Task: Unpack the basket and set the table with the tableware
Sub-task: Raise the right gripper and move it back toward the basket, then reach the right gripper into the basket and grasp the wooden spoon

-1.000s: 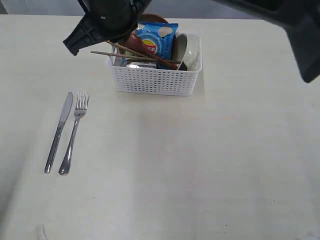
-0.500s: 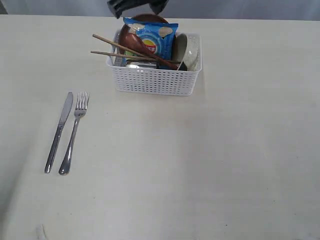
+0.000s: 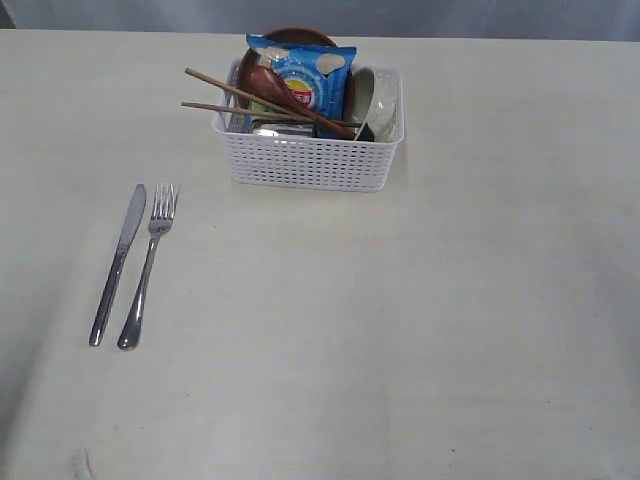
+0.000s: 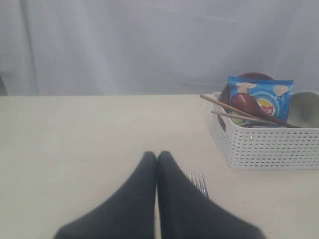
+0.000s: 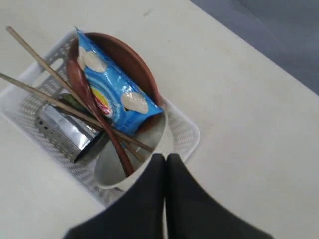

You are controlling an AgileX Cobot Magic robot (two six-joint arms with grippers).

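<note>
The white basket [image 3: 312, 160] stands at the back of the table [image 3: 400, 330]. In it are two chopsticks [image 3: 240, 100], a reddish-brown spoon [image 3: 290, 95], a brown plate [image 3: 290, 37], a white bowl [image 3: 375, 100] and a steel cup [image 3: 280, 130]. Knife [image 3: 118, 262] and fork [image 3: 148, 268] lie side by side at the left. Neither arm shows in the exterior view. My left gripper [image 4: 157, 155] is shut and empty above the table, beside the fork tines [image 4: 199, 181]. My right gripper [image 5: 165, 157] is shut and empty, over the bowl [image 5: 107, 172] at the basket's rim [image 5: 187, 132].
A blue chip bag [image 3: 305, 75] stands upright in the basket against the plate, with the spoon and chopsticks leaning across it. A grey curtain [image 4: 149, 45] hangs behind the table's far edge.
Both dark arms that hung over the basket and the right back corner have withdrawn out of the exterior view. Basket, knife and fork have not moved.
</note>
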